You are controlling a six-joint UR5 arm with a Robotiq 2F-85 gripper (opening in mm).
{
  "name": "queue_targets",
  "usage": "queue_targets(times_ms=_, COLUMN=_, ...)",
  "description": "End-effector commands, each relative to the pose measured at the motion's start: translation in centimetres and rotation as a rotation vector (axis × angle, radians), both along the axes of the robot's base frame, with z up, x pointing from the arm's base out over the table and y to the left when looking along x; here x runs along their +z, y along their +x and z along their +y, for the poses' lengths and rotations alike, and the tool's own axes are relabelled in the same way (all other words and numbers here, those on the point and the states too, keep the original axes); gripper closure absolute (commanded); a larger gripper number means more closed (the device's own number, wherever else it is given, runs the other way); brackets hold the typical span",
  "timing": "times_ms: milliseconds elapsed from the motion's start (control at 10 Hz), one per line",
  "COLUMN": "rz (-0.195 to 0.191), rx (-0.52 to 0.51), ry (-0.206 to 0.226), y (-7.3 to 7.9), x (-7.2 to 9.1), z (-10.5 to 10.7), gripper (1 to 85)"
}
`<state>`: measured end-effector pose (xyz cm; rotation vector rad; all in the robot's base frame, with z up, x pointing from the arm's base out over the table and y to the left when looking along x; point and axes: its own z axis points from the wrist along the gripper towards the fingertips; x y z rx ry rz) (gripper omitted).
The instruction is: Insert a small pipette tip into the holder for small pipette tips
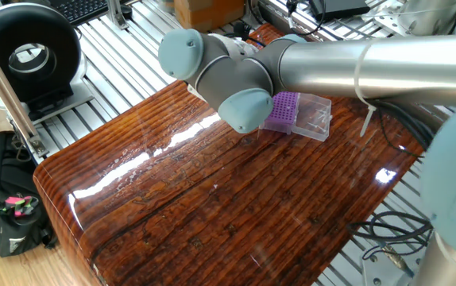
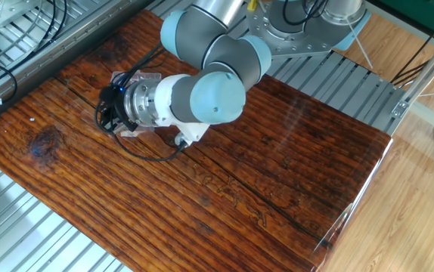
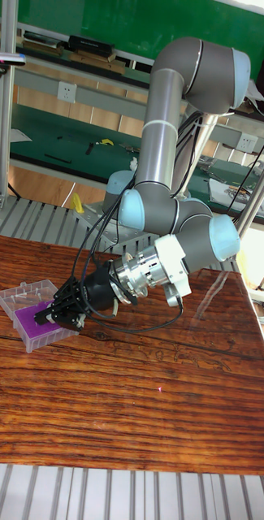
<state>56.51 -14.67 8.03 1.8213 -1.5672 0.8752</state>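
The holder for small pipette tips (image 3: 21, 318) is a purple block joined to a clear plastic box part (image 3: 26, 292), lying near the left edge of the wooden table (image 3: 132, 406). In one fixed view the purple block (image 1: 286, 109) peeks out behind the arm's wrist, with the clear part (image 1: 317, 119) to its right. My black gripper (image 3: 50, 313) hangs tilted right over the purple block, fingertips at its top. In the other fixed view the gripper (image 2: 106, 119) covers nearly all of the holder. The small pipette tip is too small to make out, and the finger gap is unclear.
A black round device (image 1: 26, 52) stands on the aluminium frame at the back left. A black bag (image 1: 1, 202) lies on the floor beside the table. Cables (image 1: 399, 238) run off the table's right corner. A black cable (image 2: 145, 149) loops from the wrist.
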Motion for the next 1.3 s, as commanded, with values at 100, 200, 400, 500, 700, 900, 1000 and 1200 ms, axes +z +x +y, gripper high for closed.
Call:
queue_targets(times_ms=100, rz=0.002, rx=-0.024, ry=0.001, y=-0.3, x=-0.4, z=-0.3, gripper=84.7)
queue_targets(times_ms=200, rz=0.005, rx=-0.028, ry=-0.002, y=-0.5, x=-0.5, z=-0.5, gripper=84.7)
queue_targets(times_ms=400, rz=0.011, rx=-0.038, ry=-0.002, y=-0.9, x=-0.8, z=-0.7, gripper=84.7)
queue_targets(times_ms=500, rz=0.016, rx=-0.044, ry=-0.003, y=-1.1, x=-1.0, z=-0.8, gripper=84.7)
queue_targets(times_ms=700, rz=0.021, rx=-0.057, ry=0.009, y=-1.5, x=-1.5, z=-0.7, gripper=84.7)
queue_targets(times_ms=900, rz=0.023, rx=-0.065, ry=0.011, y=-1.7, x=-1.6, z=-0.7, gripper=84.7)
queue_targets(times_ms=1000, rz=0.025, rx=-0.068, ry=0.011, y=-1.7, x=-1.6, z=-0.7, gripper=84.7)
queue_targets(times_ms=1200, rz=0.025, rx=-0.072, ry=0.014, y=-1.8, x=-1.7, z=-0.7, gripper=84.7)
